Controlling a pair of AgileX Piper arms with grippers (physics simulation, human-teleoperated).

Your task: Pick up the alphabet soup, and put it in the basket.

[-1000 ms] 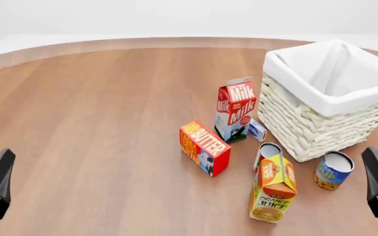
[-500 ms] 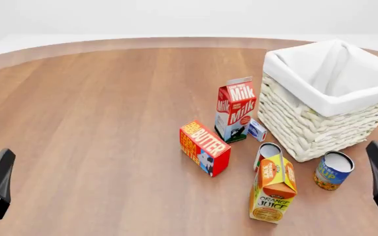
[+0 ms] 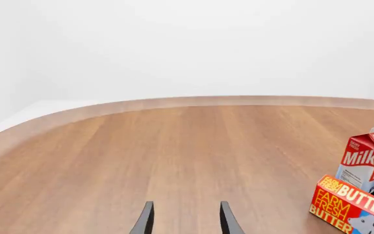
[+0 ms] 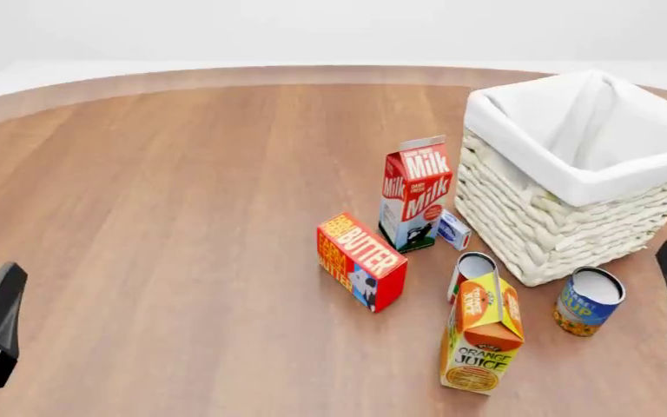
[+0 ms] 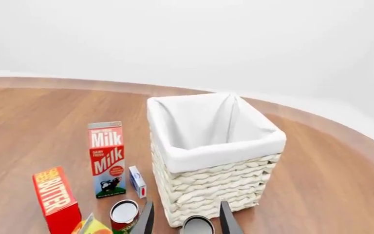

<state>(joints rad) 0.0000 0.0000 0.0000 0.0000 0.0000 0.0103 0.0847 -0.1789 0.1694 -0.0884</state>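
Down at the five o'clock corner of the table (image 4: 171, 217), the alphabet soup (image 4: 587, 301) is standing upright, its pale lid facing up, just beside the near wall of the basket (image 4: 565, 228) and well outside it. At about eight o'clock from the can, the orange juice carton (image 4: 481, 332) is standing with a second can (image 4: 469, 270) half hidden behind it; farther toward ten o'clock, the milk carton (image 4: 417, 192), a small blue and white box (image 4: 453, 230) and the butter box (image 4: 359, 261) are sitting in a loose cluster. Nothing is lying in the basket, so the whole job is waiting to be done: grasping, lifting, carrying and dropping. At four o'clock in the front view the right gripper (image 5: 185, 220) is showing as a dark shape at the frame edge, near the can but not touching it; its wrist camera is showing the fingers spread apart with nothing between them, and the can's lid peeking up between the tips. Over at eight o'clock the left gripper (image 3: 184, 219) is hanging likewise parted and holding nothing, well apart from everything. Judging by position, the right arm is better placed for the pick.
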